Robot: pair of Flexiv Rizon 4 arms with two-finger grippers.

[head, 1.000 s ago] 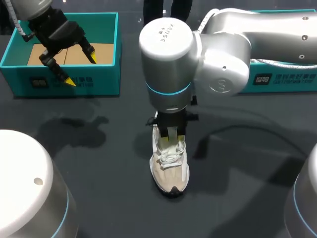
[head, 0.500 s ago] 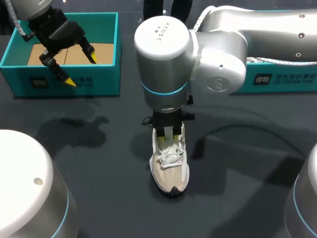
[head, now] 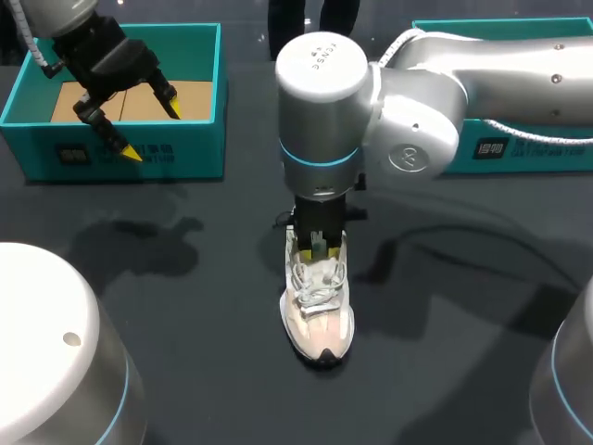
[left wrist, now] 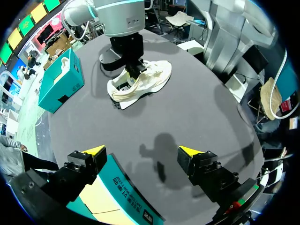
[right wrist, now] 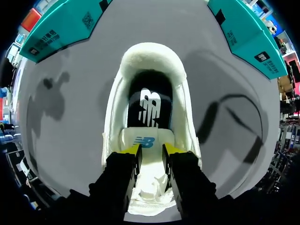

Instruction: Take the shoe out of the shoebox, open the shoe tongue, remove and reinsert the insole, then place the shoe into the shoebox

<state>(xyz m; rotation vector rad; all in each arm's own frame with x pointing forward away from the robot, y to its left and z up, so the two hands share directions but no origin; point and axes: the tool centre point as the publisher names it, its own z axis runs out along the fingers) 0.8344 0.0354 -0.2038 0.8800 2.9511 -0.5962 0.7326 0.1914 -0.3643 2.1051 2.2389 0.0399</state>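
Right fingers [right wrist: 136,151] nearly closed, pinching tongue [right wrist: 143,140] of shoe [head: 318,320] on table [head: 185,287]. Left fingers [left wrist: 93,151] wide open, empty, over shoebox [head: 199,153].

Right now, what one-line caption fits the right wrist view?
Right gripper at the tongue of the white shoe, dark insole showing inside, teal shoeboxes beyond.

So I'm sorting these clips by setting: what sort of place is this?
Probably a robot lab or demo bench. A dark table is flanked by two robot arms, the right gripper is at the tongue of a white shoe, and the left gripper hangs over an open teal shoebox.
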